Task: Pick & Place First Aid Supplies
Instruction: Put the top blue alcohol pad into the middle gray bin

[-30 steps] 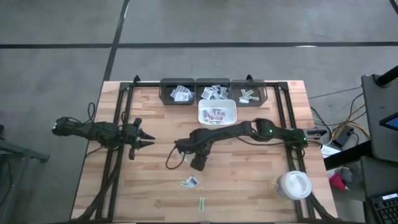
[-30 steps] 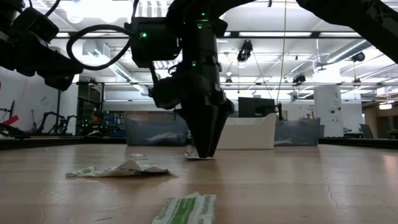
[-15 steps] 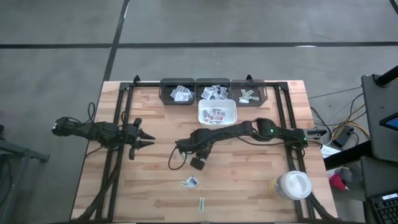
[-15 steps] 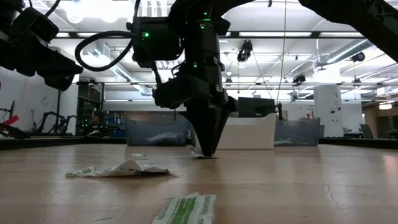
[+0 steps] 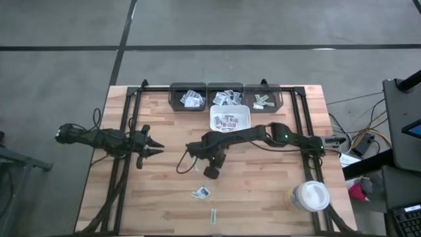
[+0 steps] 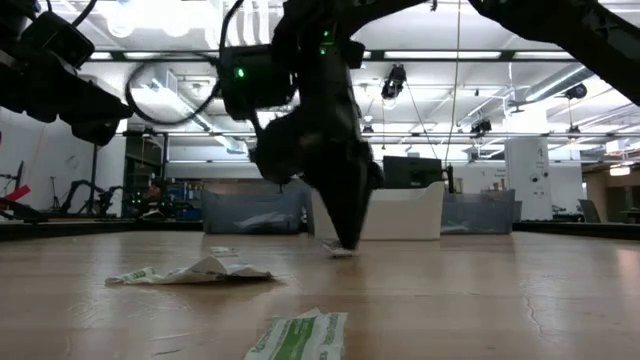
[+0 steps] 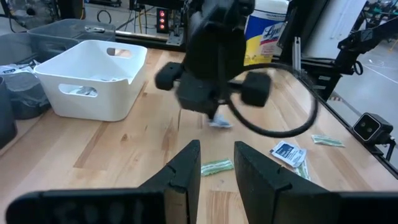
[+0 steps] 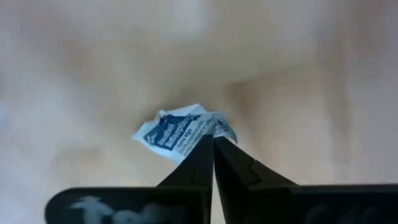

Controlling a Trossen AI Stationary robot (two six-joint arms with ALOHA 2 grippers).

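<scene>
Fingers of right gripper (image 8: 213, 146) pinched on a blue-print packet (image 8: 177, 137), tips down at the desk just below the white tray (image 5: 245, 122). Left gripper (image 5: 156, 149) parted, empty, farther off.

The pale wooden slatted table (image 5: 263, 191) is evenly lit from above in the high view, and only soft, short shadows are cast. In the low view, glare is thrown by long ceiling strip lights (image 6: 440, 55) at twelve o'clock, and the dark arm is silhouetted. The near green-printed white packet (image 6: 298, 335) at six o'clock is blurred. The right wrist background is defocused.
</scene>
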